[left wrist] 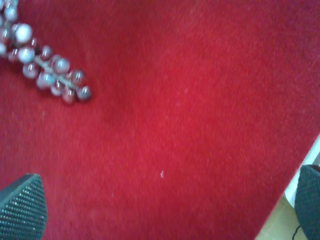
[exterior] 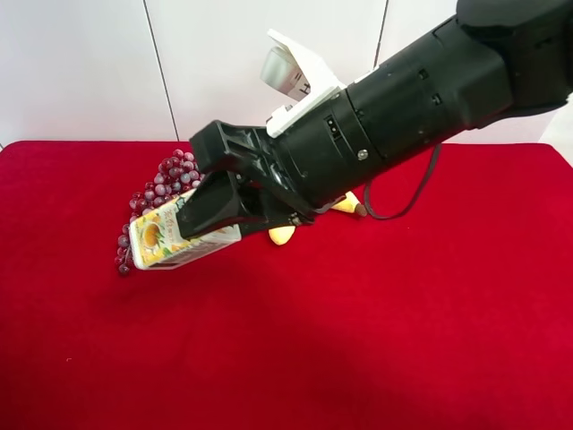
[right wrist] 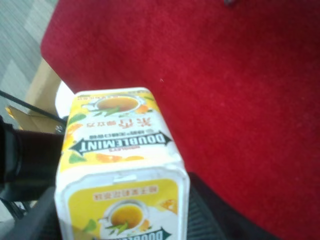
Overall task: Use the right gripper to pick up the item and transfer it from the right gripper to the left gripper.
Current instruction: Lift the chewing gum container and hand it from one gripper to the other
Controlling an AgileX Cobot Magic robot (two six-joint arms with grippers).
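The item, a small white carton (exterior: pixel 164 238) with orange-yellow fruit pictures, is clamped between the black fingers of my right gripper (exterior: pixel 195 222), which hold it tilted above the red cloth in front of the grapes. In the right wrist view the carton (right wrist: pixel 120 145) fills the middle between the two fingers (right wrist: pixel 207 215) of my right gripper (right wrist: pixel 125 222). My left gripper (left wrist: pixel 165 205) is open and empty above bare red cloth, with its two pads (left wrist: pixel 22 210) far apart. The left arm is not in the exterior high view.
A purple grape bunch (exterior: pixel 159 184) lies on the red tablecloth (exterior: pixel 358 340) behind the carton; it also shows in the left wrist view (left wrist: pixel 47 72). A yellow plush banana (exterior: pixel 282 235) lies mostly hidden under the right arm. The table's edge (left wrist: pixel 295 180) lies near the left gripper.
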